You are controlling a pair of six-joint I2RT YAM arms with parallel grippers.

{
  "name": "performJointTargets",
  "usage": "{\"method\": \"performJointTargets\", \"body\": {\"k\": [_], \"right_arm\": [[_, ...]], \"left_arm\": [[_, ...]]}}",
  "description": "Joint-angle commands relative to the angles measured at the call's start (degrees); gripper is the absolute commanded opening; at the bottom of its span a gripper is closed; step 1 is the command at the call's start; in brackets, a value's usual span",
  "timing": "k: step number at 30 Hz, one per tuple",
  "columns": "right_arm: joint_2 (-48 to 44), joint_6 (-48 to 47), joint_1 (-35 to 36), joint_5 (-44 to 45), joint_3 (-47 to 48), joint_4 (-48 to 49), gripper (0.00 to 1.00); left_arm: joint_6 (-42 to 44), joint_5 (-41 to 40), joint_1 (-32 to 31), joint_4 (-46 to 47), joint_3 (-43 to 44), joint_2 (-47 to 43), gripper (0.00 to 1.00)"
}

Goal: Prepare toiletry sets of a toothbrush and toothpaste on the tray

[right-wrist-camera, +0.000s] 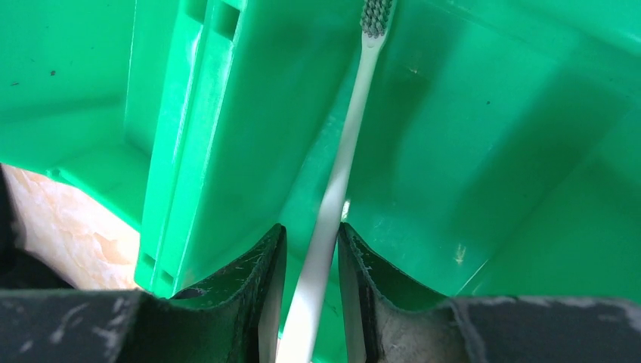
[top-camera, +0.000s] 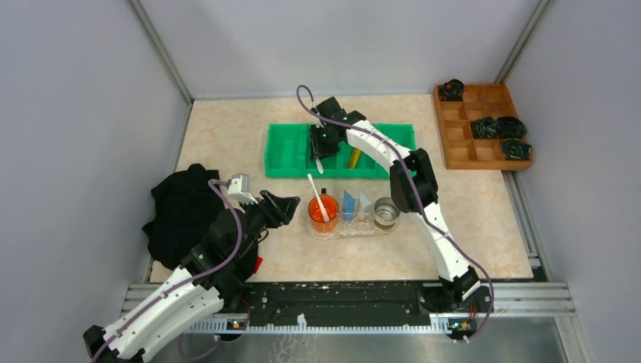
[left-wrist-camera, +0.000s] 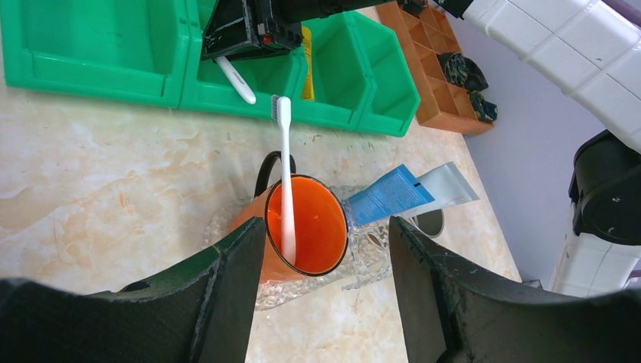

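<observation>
Grip state, right end effector (right-wrist-camera: 310,234): jaws partly open around the handle of one white toothbrush (right-wrist-camera: 340,174) over a compartment of the green bin (right-wrist-camera: 469,151), bristle head pointing away. Left end effector (left-wrist-camera: 325,227): jaws wide apart, holding nothing, short of the orange cup (left-wrist-camera: 321,246). This cup stands on the clear tray (left-wrist-camera: 302,291) and contains the second toothbrush (left-wrist-camera: 285,174); the blue toothpaste (left-wrist-camera: 385,195) is just beside it.

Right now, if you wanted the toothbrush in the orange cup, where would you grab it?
Probably take the toothbrush by the bare handle sticking out above the rim, below the bristles, coming from above. It leans in the orange cup, its lower end down inside, so only that stretch is free.
</observation>
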Motion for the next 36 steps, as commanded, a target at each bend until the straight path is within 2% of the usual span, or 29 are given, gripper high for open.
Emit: {"method": "performJointTargets", "body": {"k": [1,4,6,7,22,28,32,36], "right_arm": [[0.51,0.52,0.49,-0.08,2.79,1.96,0.31],[0.43,0.37,0.55,-0.15,2.79,2.0,0.24],[0.2,0.09,0.6,-0.25,2.71,2.26,0.04],[0.02,0.06,0.55,-0.26,2.58,2.45,0.0],[-6.86,-1.91,-0.28,4.95,1.6,4.29,0.0],[-11.73,-1.94,-2.21,10.08,1.98,-0.23,0.0],[-16.66,-2.84,-4.02,11.48,0.1,-1.86,0.0],[-25.87,-4.41,-5.12,13.69,-6.56,0.48,0.0]], "left_arm": [[-0.02,0.77,-0.2,0.16,-0.12,0.03,0.67],[-0.06,1.04,-0.19,0.46,-0.26,0.43,0.67],[-0.01,1.14,-0.26,0.56,-0.33,0.61,0.67],[-0.08,1.13,-0.19,0.63,-0.34,0.65,0.67],[0.83,0.08,-0.24,-1.38,1.19,1.25,0.67],[1.64,-0.89,-0.29,-2.95,2.87,1.85,0.67],[1.98,-1.33,-0.21,-3.32,3.72,2.59,0.67],[2.23,-1.66,-0.19,-3.48,4.42,3.77,0.67]]}}
